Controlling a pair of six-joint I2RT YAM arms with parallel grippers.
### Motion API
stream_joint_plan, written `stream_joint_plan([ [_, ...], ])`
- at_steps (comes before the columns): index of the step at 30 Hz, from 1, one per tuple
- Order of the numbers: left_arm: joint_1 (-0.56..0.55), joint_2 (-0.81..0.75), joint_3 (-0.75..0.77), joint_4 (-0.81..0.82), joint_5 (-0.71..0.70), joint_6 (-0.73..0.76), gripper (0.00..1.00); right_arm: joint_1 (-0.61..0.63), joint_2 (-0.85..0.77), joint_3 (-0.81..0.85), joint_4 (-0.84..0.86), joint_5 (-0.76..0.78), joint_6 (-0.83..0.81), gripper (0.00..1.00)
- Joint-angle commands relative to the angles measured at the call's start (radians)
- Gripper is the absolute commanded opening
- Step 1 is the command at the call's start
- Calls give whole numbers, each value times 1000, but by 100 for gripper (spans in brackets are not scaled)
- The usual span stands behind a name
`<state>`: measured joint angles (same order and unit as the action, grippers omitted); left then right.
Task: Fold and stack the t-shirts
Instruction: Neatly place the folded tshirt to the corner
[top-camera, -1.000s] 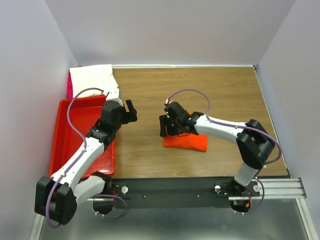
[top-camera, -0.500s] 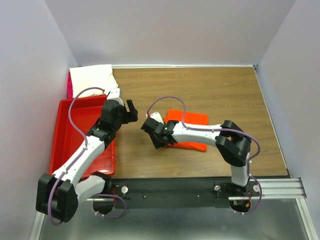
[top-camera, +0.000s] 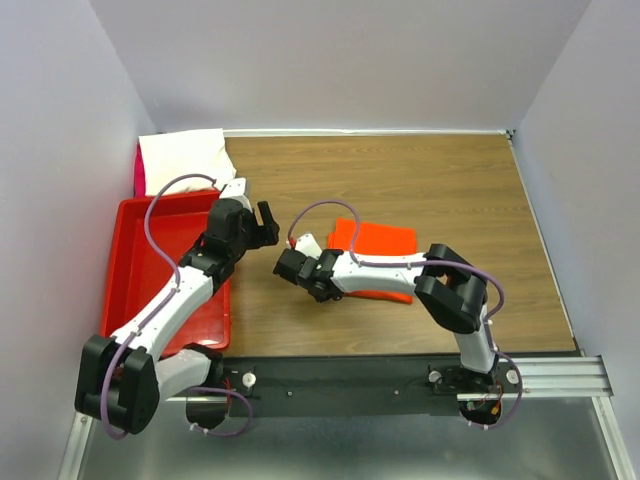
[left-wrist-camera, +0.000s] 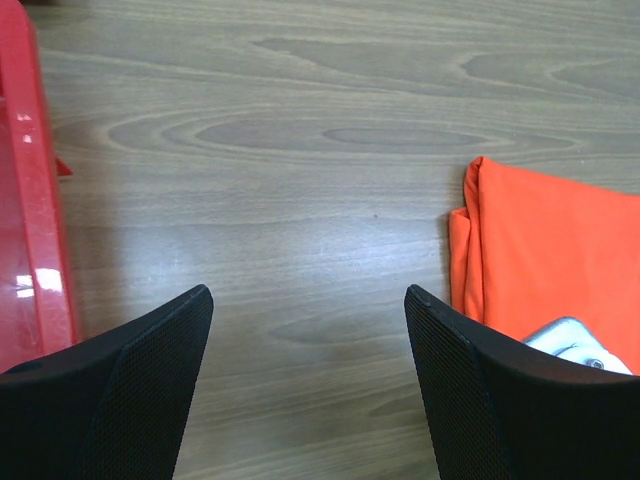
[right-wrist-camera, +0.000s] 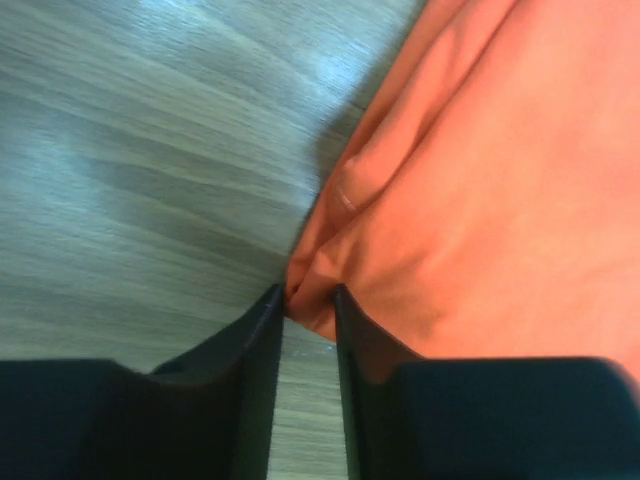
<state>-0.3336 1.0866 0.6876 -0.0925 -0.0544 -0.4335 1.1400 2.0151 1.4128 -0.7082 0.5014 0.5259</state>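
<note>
The orange-red t-shirt (top-camera: 380, 243) lies folded on the wooden table, right of centre. My right gripper (top-camera: 296, 268) sits at its left edge and is shut on a corner of the shirt (right-wrist-camera: 420, 200); the fingertips (right-wrist-camera: 270, 300) pinch a small fold of cloth just above the table. My left gripper (top-camera: 264, 224) is open and empty, hovering above bare wood to the left of the shirt (left-wrist-camera: 550, 260). The white t-shirt (top-camera: 184, 156) lies at the back left corner. A sliver of the pink one (top-camera: 139, 178) shows beside it.
A rigid red plastic bin (top-camera: 140, 262) stands on the left side under my left arm; its wall shows in the left wrist view (left-wrist-camera: 30, 200). Grey walls close in the table on three sides. A black rail (top-camera: 400, 375) runs along the near edge.
My right gripper has moved down and toward the near edge, now pinching the orange-red shirt's edge. The shirt still lies where it was. My left arm barely moved.
</note>
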Motion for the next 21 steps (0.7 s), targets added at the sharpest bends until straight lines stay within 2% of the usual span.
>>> stream_joint_plan([
  [1,4,50,-8,14,85,-1,85,4,48,-15,-54,48,6,27],
  [4,1,85,-5,13,141,-42,85,6,22,-25,-53,78,-9,18],
  [5,-8,94,3,11,152,-53,85,4,11,-34,-50,92,-10,10],
  [8,-24,133,23,4,202,-105,85,4,-44,-52,-22,97,-17,1],
  [15,-87,277,78,23,322,-233,86,4,-234,-144,121,19,-41,1],
  [21,-157,361,81,155,395,-356,86,3,-331,-201,176,19,-44,1],
])
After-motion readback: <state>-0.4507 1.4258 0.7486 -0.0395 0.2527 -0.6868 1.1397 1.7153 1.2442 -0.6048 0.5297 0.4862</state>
